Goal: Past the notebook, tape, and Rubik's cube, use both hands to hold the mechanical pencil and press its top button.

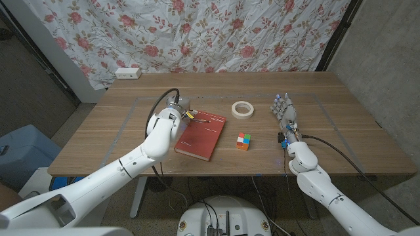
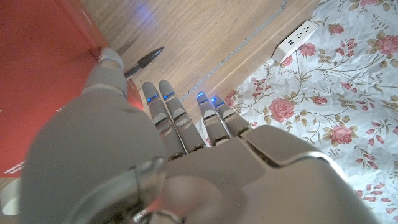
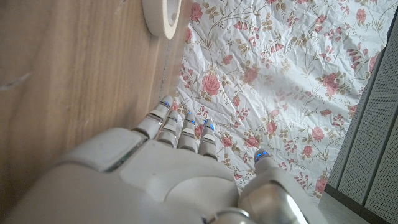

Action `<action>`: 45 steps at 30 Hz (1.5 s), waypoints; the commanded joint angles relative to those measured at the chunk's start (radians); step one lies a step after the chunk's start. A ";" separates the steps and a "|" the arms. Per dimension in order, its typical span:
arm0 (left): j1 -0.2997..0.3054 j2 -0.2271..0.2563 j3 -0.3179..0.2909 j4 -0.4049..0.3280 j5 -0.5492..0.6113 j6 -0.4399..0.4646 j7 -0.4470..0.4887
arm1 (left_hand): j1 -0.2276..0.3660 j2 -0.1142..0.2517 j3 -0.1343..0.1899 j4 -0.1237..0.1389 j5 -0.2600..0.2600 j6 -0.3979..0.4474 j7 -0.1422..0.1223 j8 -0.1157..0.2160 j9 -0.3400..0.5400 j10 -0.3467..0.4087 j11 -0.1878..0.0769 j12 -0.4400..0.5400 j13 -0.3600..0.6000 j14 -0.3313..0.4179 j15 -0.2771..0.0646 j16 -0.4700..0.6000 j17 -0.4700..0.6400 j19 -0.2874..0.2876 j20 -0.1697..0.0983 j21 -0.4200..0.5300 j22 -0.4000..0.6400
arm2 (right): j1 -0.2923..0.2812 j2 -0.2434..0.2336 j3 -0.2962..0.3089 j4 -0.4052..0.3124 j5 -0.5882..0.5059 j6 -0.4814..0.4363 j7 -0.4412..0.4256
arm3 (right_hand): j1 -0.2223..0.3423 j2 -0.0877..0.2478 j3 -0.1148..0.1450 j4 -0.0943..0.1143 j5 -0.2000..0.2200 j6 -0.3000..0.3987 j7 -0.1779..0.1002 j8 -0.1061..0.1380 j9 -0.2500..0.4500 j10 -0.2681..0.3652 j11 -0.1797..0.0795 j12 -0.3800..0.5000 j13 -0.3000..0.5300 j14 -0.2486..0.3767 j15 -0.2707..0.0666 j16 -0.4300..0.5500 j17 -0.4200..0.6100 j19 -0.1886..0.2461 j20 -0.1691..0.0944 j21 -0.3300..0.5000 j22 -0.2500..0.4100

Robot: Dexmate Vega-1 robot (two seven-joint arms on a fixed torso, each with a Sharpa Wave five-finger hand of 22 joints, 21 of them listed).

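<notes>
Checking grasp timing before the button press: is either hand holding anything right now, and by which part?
Nothing is held: the left hand hovers over the pencil; the right hand is open.

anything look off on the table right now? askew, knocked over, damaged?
Nothing damaged or spilled. The red notebook lies at an angle to the table edge, and the mechanical pencil lies on top of it, by the left hand. The tape lies flat, and the Rubik's cube sits scrambled.
</notes>
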 commanded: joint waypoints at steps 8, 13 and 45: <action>0.053 0.046 -0.124 -0.074 -0.167 -0.030 -0.012 | -0.073 0.005 -0.015 0.015 0.000 -0.109 0.013 -0.002 -0.001 -0.130 0.005 -0.004 -0.002 -0.054 -0.133 -0.001 0.003 -0.054 -0.011 0.001 -0.001 | -0.004 -0.024 0.018 -0.031 0.055 -0.046 0.027 | -0.016 0.002 -0.013 0.011 -0.003 -0.050 0.044 -0.013 0.000 -0.010 -0.003 -0.004 0.003 -0.014 -0.010 -0.007 0.003 -0.002 -0.003 -0.003 0.001; 0.068 0.064 -0.140 -0.080 -0.214 -0.028 0.065 | -0.096 0.007 -0.019 0.019 0.000 -0.126 0.021 0.002 -0.003 -0.153 0.009 0.001 -0.002 -0.053 -0.130 0.004 0.003 -0.044 -0.005 0.007 -0.001 | 0.001 -0.024 0.019 -0.034 0.052 -0.047 0.023 | -0.017 0.001 -0.017 0.016 -0.002 -0.059 0.086 -0.011 -0.001 -0.011 -0.009 -0.004 0.002 -0.015 -0.016 -0.008 0.003 -0.002 -0.009 -0.003 0.001; 0.141 0.009 -0.295 0.024 -0.937 -0.037 0.660 | -0.192 0.062 -0.011 0.027 0.003 -0.240 0.075 0.003 -0.008 -0.292 0.047 0.008 -0.003 -0.078 -0.097 0.011 0.003 -0.039 0.025 0.018 0.000 | 0.174 0.026 -0.030 0.163 0.059 -0.052 0.136 | -0.021 0.005 -0.026 0.035 0.002 -0.028 0.079 0.002 -0.001 0.010 -0.025 0.002 0.002 0.003 -0.035 -0.003 0.002 0.011 -0.021 0.001 0.000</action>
